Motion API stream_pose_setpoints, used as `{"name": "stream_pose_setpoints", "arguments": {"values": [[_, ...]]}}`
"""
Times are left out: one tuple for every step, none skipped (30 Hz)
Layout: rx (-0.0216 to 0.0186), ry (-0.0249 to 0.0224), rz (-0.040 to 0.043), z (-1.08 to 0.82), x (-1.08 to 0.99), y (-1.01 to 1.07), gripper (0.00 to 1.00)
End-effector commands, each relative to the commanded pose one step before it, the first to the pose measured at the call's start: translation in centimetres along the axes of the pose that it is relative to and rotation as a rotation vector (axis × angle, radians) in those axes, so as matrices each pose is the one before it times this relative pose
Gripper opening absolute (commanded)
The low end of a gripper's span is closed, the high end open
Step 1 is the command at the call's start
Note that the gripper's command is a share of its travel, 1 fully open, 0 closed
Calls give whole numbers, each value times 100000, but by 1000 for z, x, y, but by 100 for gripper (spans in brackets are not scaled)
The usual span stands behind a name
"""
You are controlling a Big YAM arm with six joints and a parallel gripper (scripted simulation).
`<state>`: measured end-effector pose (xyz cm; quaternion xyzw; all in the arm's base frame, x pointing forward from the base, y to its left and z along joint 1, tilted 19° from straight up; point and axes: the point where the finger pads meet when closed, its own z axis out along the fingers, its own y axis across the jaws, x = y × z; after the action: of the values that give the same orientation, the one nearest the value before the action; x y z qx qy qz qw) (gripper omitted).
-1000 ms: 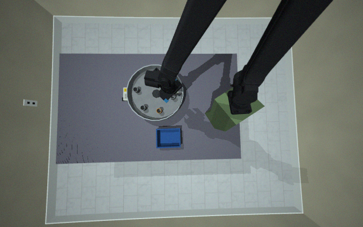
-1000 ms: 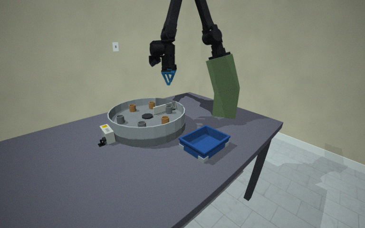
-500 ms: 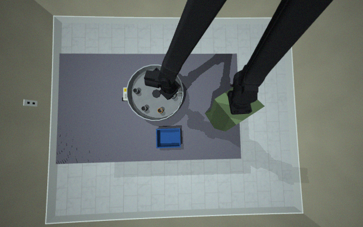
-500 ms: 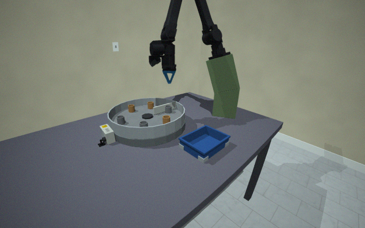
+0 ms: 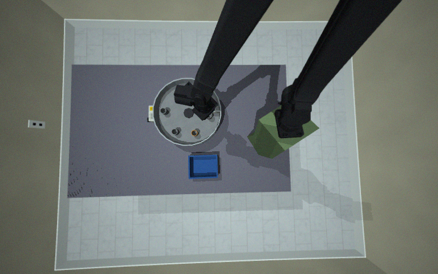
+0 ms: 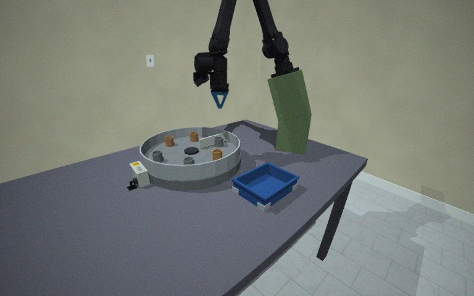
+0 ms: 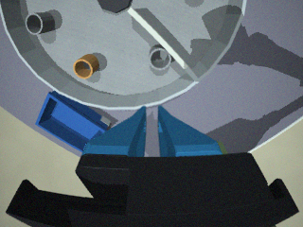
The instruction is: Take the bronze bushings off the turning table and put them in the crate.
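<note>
A black arm [image 6: 269, 28] of long, thick links rises from a faceted green base [image 6: 290, 115]; its fingers are blue wedges.

Top view looks straight down, far; exterior faces the counter [image 6: 104, 223] obliquely; wrist peers down (closest); all share the turntable [image 5: 160, 129].

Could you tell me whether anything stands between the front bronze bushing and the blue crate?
Only the turning table's raised rim does; the bronze bushing must be lifted over it to reach the crate just beyond.
</note>
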<state>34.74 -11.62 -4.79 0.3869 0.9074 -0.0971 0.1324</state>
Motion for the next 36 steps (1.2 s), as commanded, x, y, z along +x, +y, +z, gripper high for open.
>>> {"name": "stream_pose_setpoints", "arguments": {"values": [[-612,-556,827,-37,-165,242,11],[0,0,0,0,0,0,11],[0,0,0,0,0,0,11],[0,0,0,0,0,0,19],[0,0,-14,0,0,0,19],[0,0,0,0,0,0,19],[0,0,0,0,0,0,19],[0,0,0,0,0,0,19],[0,0,0,0,0,0,19],[0,0,0,0,0,0,19],[0,0,0,0,0,0,19],[0,0,0,0,0,0,19],[0,0,0,0,0,0,19],[0,0,0,0,0,0,19],[0,0,0,0,0,0,19],[0,0,0,0,0,0,19],[0,0,0,0,0,0,19],[0,0,0,0,0,0,19],[0,0,0,0,0,0,19],[0,0,0,0,0,0,19],[0,0,0,0,0,0,19],[0,0,0,0,0,0,19],[0,0,0,0,0,0,19],[0,0,0,0,0,0,19],[0,0,0,0,0,0,19],[0,0,0,0,0,0,19],[0,0,0,0,0,0,19],[0,0,0,0,0,0,19],[0,0,0,0,0,0,19],[0,0,0,0,0,0,19],[0,0,0,0,0,0,19],[0,0,0,0,0,0,19],[0,0,0,0,0,0,19],[0,0,0,0,0,0,19],[0,0,0,0,0,0,19],[0,0,0,0,0,0,19]]}}
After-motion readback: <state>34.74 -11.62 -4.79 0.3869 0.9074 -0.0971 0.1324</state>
